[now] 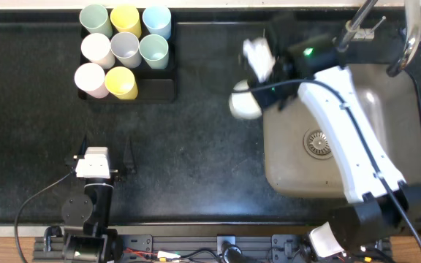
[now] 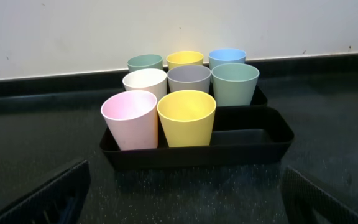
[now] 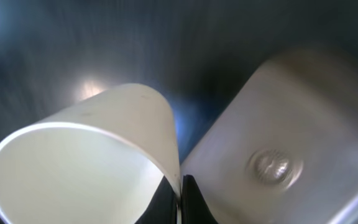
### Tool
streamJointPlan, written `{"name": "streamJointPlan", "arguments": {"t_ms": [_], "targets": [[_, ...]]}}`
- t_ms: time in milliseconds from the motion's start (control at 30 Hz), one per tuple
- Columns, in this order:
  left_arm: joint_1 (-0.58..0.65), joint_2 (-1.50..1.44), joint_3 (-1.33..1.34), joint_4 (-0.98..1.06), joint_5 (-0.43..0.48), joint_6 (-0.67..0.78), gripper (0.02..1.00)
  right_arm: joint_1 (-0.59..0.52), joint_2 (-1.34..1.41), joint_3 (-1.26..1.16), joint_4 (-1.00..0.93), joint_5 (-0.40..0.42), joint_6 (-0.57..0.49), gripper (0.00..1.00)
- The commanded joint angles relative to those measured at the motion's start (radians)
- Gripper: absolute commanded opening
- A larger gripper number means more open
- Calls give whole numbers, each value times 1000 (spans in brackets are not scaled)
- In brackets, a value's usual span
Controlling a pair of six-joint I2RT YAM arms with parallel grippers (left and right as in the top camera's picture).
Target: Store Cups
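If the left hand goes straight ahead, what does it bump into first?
Probably the front wall of the black tray, with the pink cup and front yellow cup just behind it. Height is unclear.

Eight cups (image 2: 186, 118) stand in what looks like one black tray (image 2: 253, 146). A ninth cup (image 3: 73, 168), white, is apart. There is one sink (image 1: 291, 168).

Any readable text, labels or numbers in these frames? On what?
None can be read.
Cups in the tray: plain, no print.
Held cup in the right gripper: blank on the sides in view.
Sink: no marking visible.
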Motion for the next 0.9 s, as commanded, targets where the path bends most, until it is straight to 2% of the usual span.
{"name": "streamJointPlan", "arguments": {"t_ms": [33, 167, 267, 500, 900], "targets": [[-3, -10, -1, -3, 6, 19, 998, 40, 50, 393, -18, 6, 125, 42], [-3, -10, -1, -3, 6, 19, 998, 116, 227, 750, -52, -15, 180, 45], [-3, -10, -1, -3, 6, 19, 998, 192, 343, 885, -40, 1, 179, 45], [-3, -10, -1, -3, 6, 19, 998, 310, 488, 900, 20, 45, 177, 45], [-3, -10, -1, -3, 6, 19, 998, 340, 637, 890, -14, 52, 167, 42]]}}
